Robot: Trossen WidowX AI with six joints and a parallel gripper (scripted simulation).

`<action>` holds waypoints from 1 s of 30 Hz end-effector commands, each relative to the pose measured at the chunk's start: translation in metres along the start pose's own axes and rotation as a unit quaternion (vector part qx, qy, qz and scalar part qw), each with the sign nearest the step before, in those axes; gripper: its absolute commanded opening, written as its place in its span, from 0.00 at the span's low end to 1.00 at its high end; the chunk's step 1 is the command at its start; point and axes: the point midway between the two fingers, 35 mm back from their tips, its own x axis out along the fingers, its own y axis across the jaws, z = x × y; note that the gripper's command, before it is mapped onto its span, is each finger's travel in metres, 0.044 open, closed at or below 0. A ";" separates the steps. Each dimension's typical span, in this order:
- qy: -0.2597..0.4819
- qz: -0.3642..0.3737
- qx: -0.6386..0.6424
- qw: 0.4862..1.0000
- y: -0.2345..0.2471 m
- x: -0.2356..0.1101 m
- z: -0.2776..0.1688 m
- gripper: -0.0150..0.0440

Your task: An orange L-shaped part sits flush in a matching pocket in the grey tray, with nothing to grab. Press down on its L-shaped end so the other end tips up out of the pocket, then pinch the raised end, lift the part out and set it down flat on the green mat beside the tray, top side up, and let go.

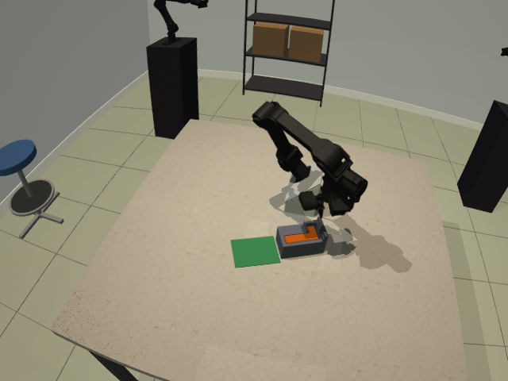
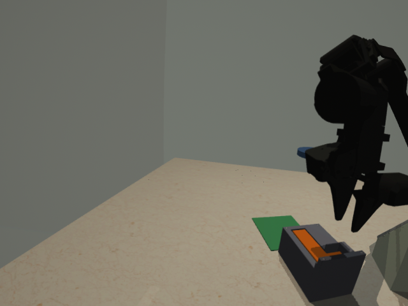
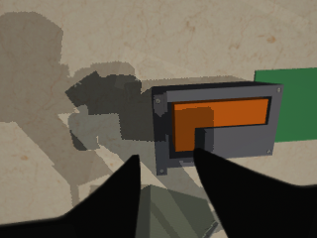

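Observation:
The orange L-shaped part lies flush in the pocket of the grey tray. The green mat lies flat on the table right beside the tray, on the side away from the part's L end. My gripper hangs a little above the tray's L end with its fingers pointing down. The fingers are partly apart and hold nothing. They do not touch the part.
A pale grey wedge block stands on the table just behind the tray, at the arm's base. Off the table are two black pedestals, a shelf with boxes and a blue stool.

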 end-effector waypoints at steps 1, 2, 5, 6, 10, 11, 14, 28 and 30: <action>0.005 -0.024 0.010 1.000 0.001 0.002 -0.007 0.56; 0.005 -0.024 0.010 1.000 0.001 0.002 -0.007 0.56; 0.005 -0.024 0.010 1.000 0.001 0.004 -0.007 0.56; 0.005 -0.024 0.010 1.000 0.001 0.009 -0.006 0.56; 0.005 -0.024 0.010 1.000 -0.001 0.046 -0.005 0.56; 0.005 -0.024 0.010 1.000 -0.002 0.058 -0.006 0.56; 0.005 -0.025 0.011 1.000 -0.003 0.076 -0.008 0.56; 0.005 -0.025 0.011 1.000 -0.004 0.082 -0.008 0.56; 0.005 -0.025 0.011 1.000 -0.004 0.085 -0.008 0.56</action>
